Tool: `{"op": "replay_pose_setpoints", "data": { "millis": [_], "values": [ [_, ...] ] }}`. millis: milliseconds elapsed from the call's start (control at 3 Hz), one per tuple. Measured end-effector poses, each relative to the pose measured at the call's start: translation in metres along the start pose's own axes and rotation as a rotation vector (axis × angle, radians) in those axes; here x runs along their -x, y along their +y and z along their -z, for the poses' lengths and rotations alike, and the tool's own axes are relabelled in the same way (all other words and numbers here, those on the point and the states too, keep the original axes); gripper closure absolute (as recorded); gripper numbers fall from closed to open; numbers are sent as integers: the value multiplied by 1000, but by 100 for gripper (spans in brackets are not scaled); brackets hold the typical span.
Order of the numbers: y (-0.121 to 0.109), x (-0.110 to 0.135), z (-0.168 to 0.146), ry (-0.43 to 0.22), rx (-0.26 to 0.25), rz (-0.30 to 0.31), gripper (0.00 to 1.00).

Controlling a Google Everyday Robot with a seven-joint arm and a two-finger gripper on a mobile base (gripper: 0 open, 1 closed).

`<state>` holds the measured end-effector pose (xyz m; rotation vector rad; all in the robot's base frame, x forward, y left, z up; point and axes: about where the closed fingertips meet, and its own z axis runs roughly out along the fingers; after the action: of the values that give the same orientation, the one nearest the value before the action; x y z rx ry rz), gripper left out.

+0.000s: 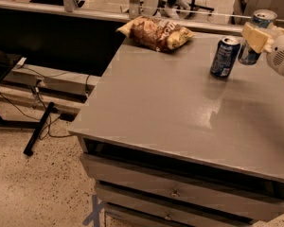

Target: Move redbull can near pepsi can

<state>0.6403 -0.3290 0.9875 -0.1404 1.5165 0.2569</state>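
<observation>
The redbull can (pixel 261 19), slim with light blue and silver panels, is at the table's far right, just right of and behind the pepsi can (pixel 224 56). The pepsi can is dark blue with white lettering and stands upright on the grey table (pixel 180 112). My gripper (pixel 255 38) reaches in from the right edge and is shut on the redbull can. One yellowish finger (pixel 253 35) lies across the can's middle and hides part of it. The other finger is hidden behind the can.
A brown chip bag (pixel 156 33) lies at the back of the table, left of the cans. The table has drawers (pixel 175 193) below its front edge. A dark bench and cables (pixel 38 84) sit on the speckled floor to the left.
</observation>
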Motion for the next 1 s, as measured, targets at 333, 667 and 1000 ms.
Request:
{"op": "replay_pose_setpoints", "data": {
  "millis": [333, 667, 1000],
  "values": [
    [0, -27, -5, 2, 47, -54, 100],
    [-2, -42, -5, 41, 57, -51, 100],
    [-15, -67, -6, 70, 56, -67, 74]
  ]
}}
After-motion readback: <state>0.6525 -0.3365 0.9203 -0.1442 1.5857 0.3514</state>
